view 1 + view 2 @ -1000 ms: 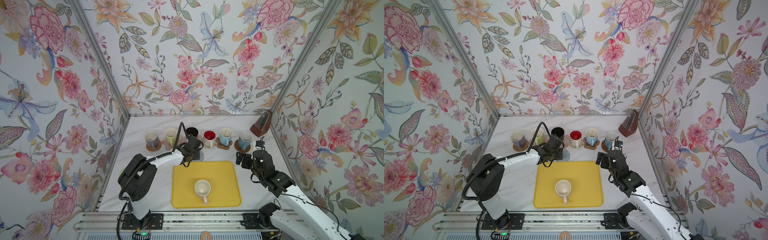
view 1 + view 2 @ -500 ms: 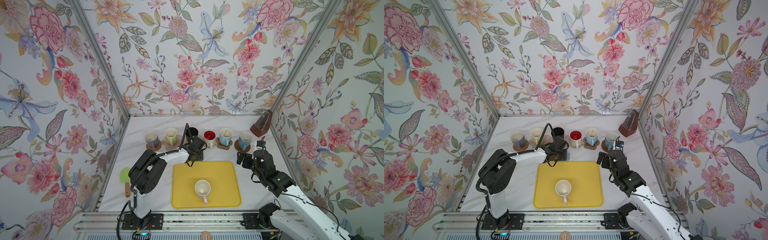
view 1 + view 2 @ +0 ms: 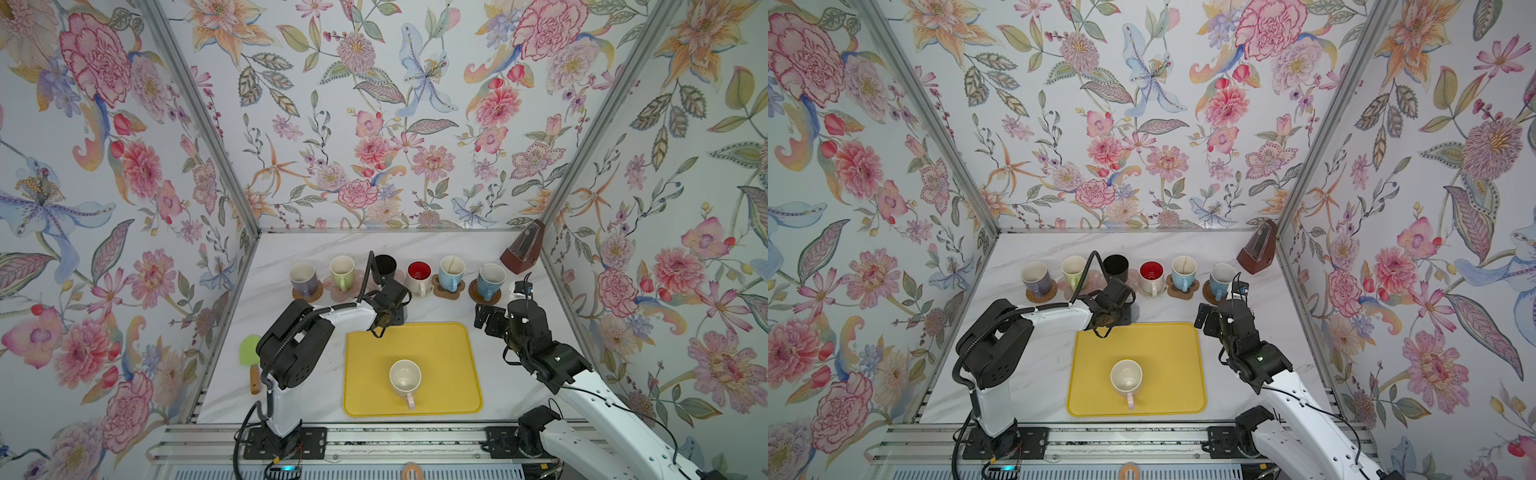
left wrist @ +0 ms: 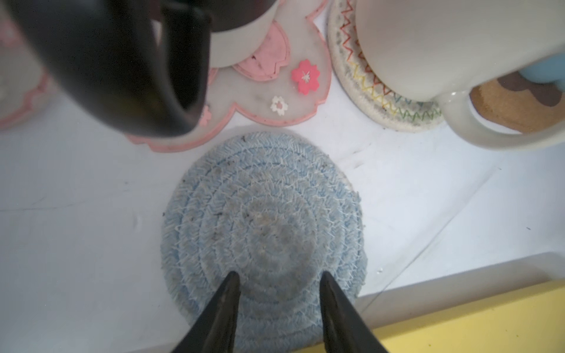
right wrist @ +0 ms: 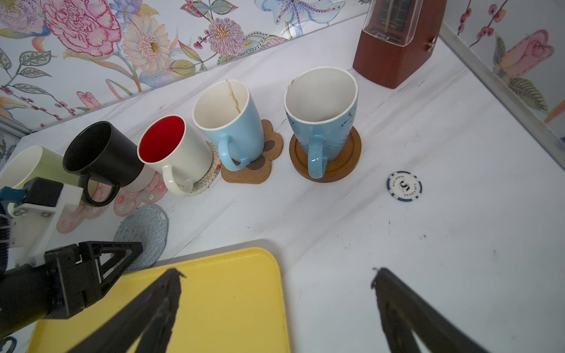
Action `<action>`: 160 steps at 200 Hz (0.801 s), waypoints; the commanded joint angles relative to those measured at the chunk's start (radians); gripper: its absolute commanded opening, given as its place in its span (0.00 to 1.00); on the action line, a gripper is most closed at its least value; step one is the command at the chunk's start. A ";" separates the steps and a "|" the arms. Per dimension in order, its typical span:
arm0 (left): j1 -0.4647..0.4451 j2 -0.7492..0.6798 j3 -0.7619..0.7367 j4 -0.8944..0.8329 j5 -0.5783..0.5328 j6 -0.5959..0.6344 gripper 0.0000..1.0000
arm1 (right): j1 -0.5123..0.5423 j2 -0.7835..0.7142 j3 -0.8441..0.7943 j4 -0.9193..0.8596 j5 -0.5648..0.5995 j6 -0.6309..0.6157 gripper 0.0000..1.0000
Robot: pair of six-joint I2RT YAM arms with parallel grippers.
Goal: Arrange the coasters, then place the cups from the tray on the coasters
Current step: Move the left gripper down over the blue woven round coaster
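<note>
Item: grey-blue woven round coaster (image 4: 263, 232), flat between the yellow tray (image 3: 436, 345) and the mug row (image 3: 417, 276). It lies directly under the left gripper (image 4: 278, 275), the nearer one, jaws narrowly parted and pinching nothing. Right gripper (image 5: 275, 271): wide, empty. Cream mug (image 3: 405, 376) on tray.

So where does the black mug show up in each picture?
Both top views: black mug, third from left in the row.
Left wrist: black mug, close and blurred.
Right wrist: black mug, beside the red-lined mug.
Shared landmark: yellow tray.
</note>
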 commanded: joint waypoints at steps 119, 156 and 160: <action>0.136 -0.104 -0.224 -0.015 -0.055 -0.049 0.45 | -0.010 -0.006 -0.006 -0.016 -0.005 -0.007 0.99; 0.166 -0.149 -0.283 -0.034 -0.080 -0.041 0.45 | -0.011 -0.002 -0.008 -0.016 -0.006 -0.007 0.99; 0.172 -0.155 -0.289 -0.038 -0.085 -0.041 0.45 | -0.011 -0.002 -0.007 -0.016 -0.006 -0.006 0.99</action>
